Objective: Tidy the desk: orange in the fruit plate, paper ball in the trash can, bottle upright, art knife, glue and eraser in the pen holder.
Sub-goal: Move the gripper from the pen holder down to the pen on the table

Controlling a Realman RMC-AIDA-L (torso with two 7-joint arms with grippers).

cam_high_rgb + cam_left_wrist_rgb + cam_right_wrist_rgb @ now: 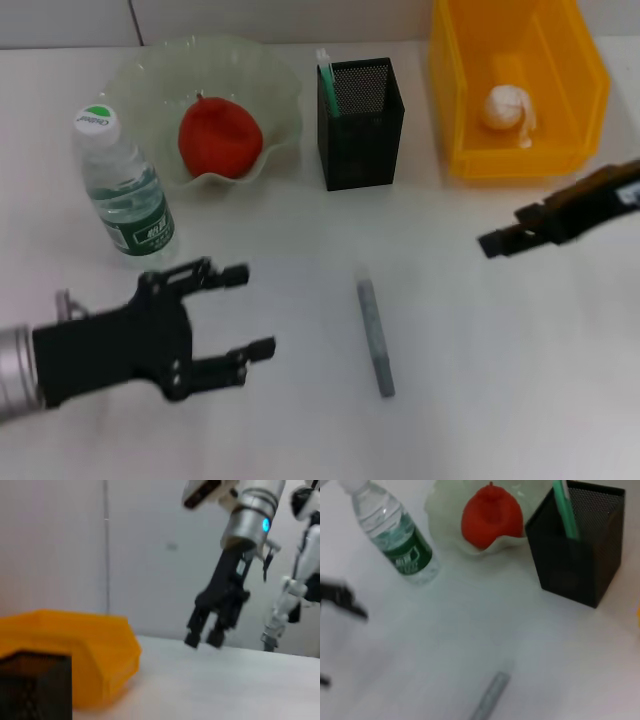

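Step in hand: the glue (pixel 375 336), I judge. It lies flat on the desk (pixel 500 380), in front of the pen holder (pixel 361 123) and well apart from it, nothing touching it.
My left gripper (pixel 247 316): fingers spread wide, nothing between them, hovering low over the desk to the left of the glue.
My right gripper (pixel 492 243): up in front of the trash can (pixel 520 90), right of the pen holder; from here its fingers look partly open with nothing in them.
Next move: my right one looks best placed. It needs to slide across, straddle the thin stick across its width, pinch, then tip it upright over the pen holder's mouth.
Already sorted: the orange (pixel 220 138) sits in the fruit plate (pixel 150 75), the paper ball (pixel 511 110) in the trash can, the bottle (pixel 122 185) stands upright left of the plate, and the art knife (pixel 327 80) pokes out of the pen holder.
Eraser: I can't see it anywhere.
In the way: nothing lies between my right gripper and the glue; only the knife already crowds one corner of the holder.
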